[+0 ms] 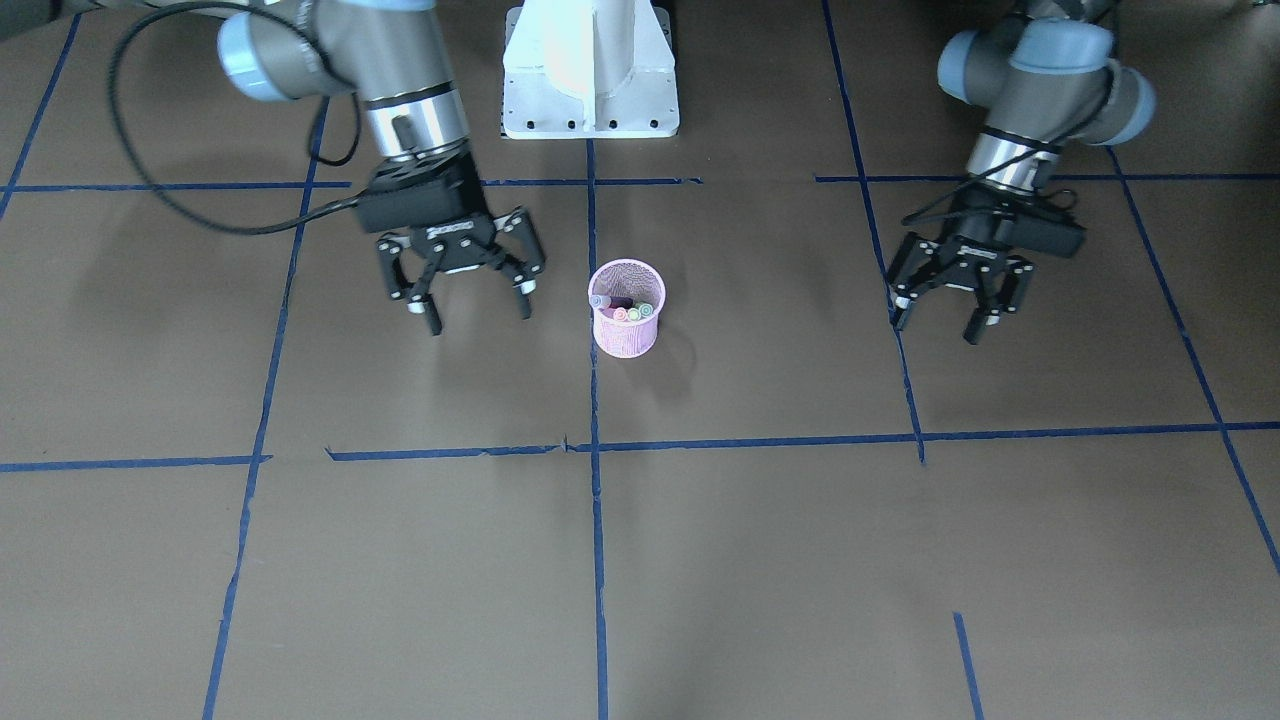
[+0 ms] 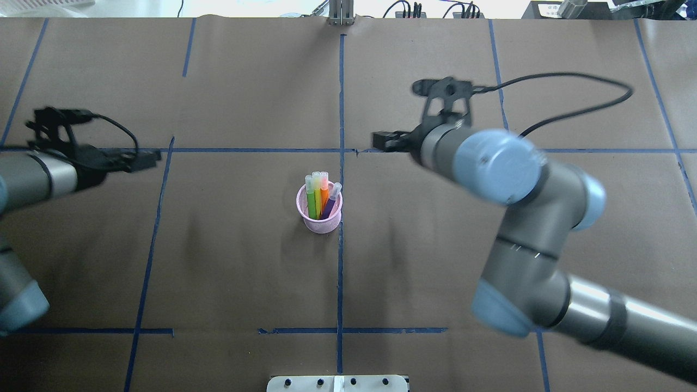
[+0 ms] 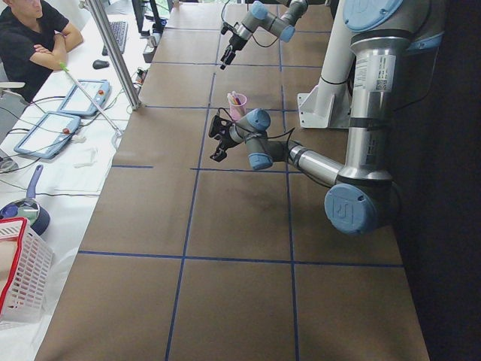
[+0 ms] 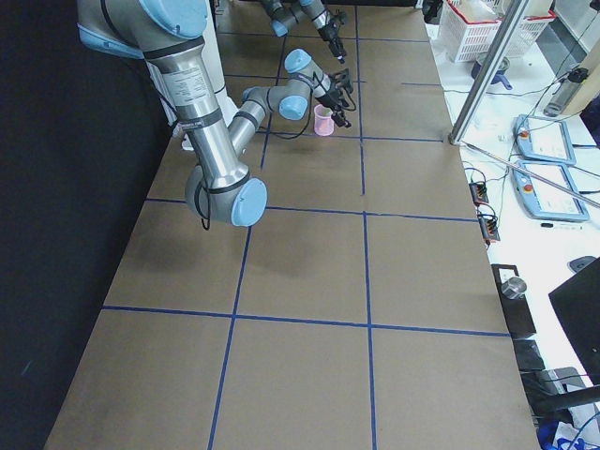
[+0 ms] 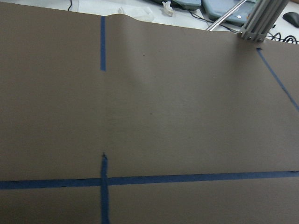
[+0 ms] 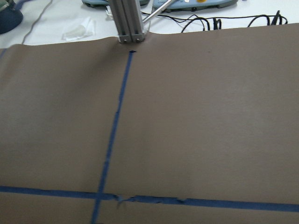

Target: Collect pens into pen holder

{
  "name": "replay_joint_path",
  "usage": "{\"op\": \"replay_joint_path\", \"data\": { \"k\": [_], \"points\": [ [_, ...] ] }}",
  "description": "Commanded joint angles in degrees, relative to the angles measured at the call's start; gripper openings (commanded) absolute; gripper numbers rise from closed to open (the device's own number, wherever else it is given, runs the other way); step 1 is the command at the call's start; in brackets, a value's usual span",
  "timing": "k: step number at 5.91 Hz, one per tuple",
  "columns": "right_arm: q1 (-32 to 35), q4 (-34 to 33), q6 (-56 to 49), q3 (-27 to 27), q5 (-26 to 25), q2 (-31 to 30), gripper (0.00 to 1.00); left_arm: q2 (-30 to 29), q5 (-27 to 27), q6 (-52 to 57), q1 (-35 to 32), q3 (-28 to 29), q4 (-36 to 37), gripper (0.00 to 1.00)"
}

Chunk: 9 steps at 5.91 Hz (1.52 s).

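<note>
Holds the left claw (image 1: 937, 325) spread and empty above the tabletop (image 2: 218, 245), well apart from the pen holder (image 2: 320, 213) at centre. Has four pens (image 2: 317, 196) standing inside it, long axes near vertical, caps up. Holds the right claw (image 1: 480, 315) spread too.

Grey arms (image 2: 528, 256), pale blue joint caps (image 2: 493, 163), silver wrist rings (image 1: 415, 118), black cables (image 2: 566, 74), black left claw (image 1: 938, 325), right claw (image 1: 478, 318)

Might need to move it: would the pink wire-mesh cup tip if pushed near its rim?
Likely light: the small round pink wire-mesh cup is open mesh. Probably top-heavy: the coloured capped pens stick out above its rim, leaning. A high push may tip it; low seems safer.
</note>
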Motion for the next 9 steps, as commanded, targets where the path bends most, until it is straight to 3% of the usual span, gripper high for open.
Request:
{"op": "replay_joint_path", "data": {
  "k": [1,2,3,4,5,6,7,9],
  "points": [
    [17.9,0.0,-13.6,-0.9,24.7,-8.7,0.99,0.2,-19.9,20.2,-19.6,-0.2,15.1,1.0],
    [26.9,0.0,-21.2,-3.2,36.1,-12.3,0.99,0.1,-23.4,34.3,-26.0,-0.3,24.1,1.0],
    [34.6,-0.2,-27.8,-6.5,43.9,-16.2,0.99,-0.3,-25.5,46.5,-31.3,-0.2,33.1,1.0],
    [40.3,-0.2,-34.0,-7.6,47.9,-20.9,1.0,-0.9,-25.9,59.7,-36.8,-0.2,43.7,1.0],
    [45.4,-0.2,-37.3,-10.2,48.0,-23.0,1.0,-2.6,-30.3,63.2,-41.5,0.5,52.2,1.0],
    [50.2,-0.4,-46.5,-15.2,48.2,-23.9,1.0,-1.8,-34.4,68.3,-45.0,2.5,56.1,1.0],
    [52.7,-5.4,-53.2,-18.7,48.2,-23.7,1.0,0.9,-35.4,73.7,-47.9,3.5,58.7,1.0],
    [57.1,-16.7,-68.4,-20.1,47.2,-23.5,1.0,7.0,-35.6,73.6,-48.8,5.0,57.8,1.0]
  ]
}}
